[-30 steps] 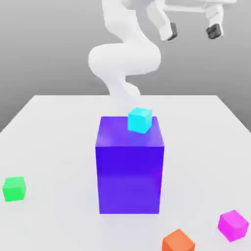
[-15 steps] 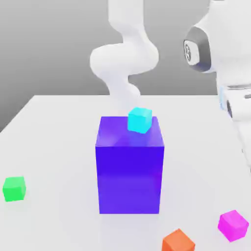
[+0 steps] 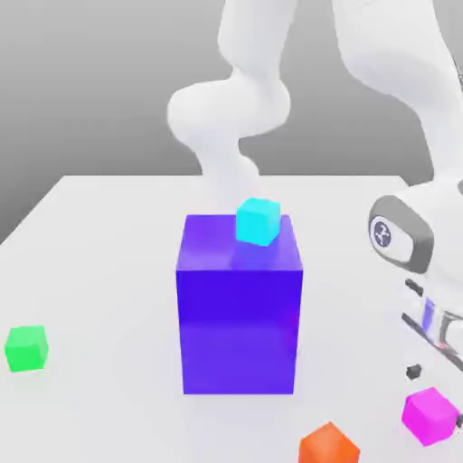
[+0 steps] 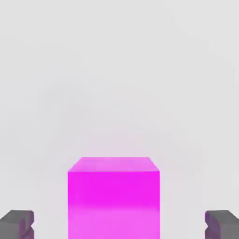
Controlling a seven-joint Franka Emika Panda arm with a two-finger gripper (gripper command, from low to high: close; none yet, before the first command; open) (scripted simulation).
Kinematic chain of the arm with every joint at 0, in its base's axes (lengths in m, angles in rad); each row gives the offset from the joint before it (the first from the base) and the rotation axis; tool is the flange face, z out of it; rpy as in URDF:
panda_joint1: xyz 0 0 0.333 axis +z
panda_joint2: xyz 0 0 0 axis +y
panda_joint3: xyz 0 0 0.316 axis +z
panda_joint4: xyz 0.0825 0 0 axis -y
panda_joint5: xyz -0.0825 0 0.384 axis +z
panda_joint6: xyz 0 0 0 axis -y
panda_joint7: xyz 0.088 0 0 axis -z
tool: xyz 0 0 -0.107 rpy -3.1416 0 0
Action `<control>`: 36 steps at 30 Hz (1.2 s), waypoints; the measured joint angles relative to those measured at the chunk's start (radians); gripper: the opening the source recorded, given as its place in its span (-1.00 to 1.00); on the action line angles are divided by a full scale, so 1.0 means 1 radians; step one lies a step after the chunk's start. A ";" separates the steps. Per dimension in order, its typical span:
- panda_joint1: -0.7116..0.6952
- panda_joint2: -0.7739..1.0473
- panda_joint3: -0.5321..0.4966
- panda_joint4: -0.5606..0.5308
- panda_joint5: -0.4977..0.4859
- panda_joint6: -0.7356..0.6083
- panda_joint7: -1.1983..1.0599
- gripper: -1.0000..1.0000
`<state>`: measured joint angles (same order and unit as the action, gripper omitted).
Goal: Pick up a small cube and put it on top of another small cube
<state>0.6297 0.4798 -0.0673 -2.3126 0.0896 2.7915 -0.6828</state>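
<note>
Arm (image 3: 389, 45) now lowered to the pink cube (image 3: 430, 416) on the table (image 3: 118, 271) | gripper (image 4: 119, 225) spread, cube between its fingertips, gaps both sides | grasp likely next | green cube (image 3: 26, 349) waits bare-topped, exterior view's left

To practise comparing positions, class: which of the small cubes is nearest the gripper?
The magenta cube: the gripper's open fingers stand on either side of it, unlike the green, orange and cyan cubes.
</note>
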 joint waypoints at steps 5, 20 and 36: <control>-0.003 0.018 0.003 0.004 0.002 0.011 -0.002 -1.00; -0.222 -0.204 -0.161 -0.053 -0.046 -0.139 -0.270 -1.00; -0.692 -0.363 -0.476 -0.197 -0.033 -0.164 -0.916 -1.00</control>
<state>-0.0624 0.1165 -0.5432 -2.5099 0.0561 2.6272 -1.5983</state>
